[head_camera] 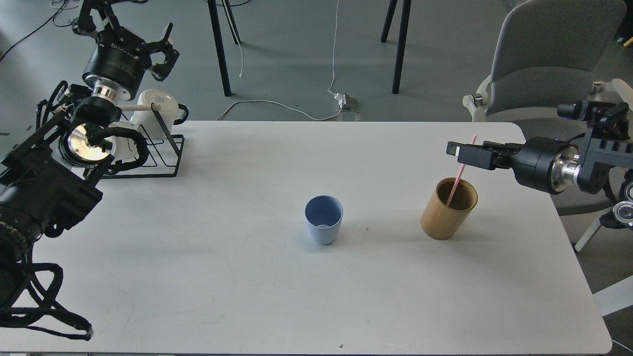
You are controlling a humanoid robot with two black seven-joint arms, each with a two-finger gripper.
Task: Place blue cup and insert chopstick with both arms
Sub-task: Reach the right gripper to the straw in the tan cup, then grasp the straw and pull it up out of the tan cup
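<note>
Chopstick is the piece at risk: it stands slanted in the bamboo cylinder, its upper end rising just behind the fingers of the right gripper, which reaches in level from the right. Whether those fingers are clenched on the pink stick or merely close beside it I cannot tell — they are dark and seen nearly edge-on. If the hold is only partial, a lift could let the stick slip back, or drag against the cylinder's rim and tip that tall holder over. Further out, the blue cup stands upright and empty near the middle of the white table, well apart from the cylinder; a slanted stick brought down carelessly could nudge the light cup or miss its mouth. The left gripper hangs spread and empty, high above the black wire rack and white mug — too far to steady the cup.
</note>
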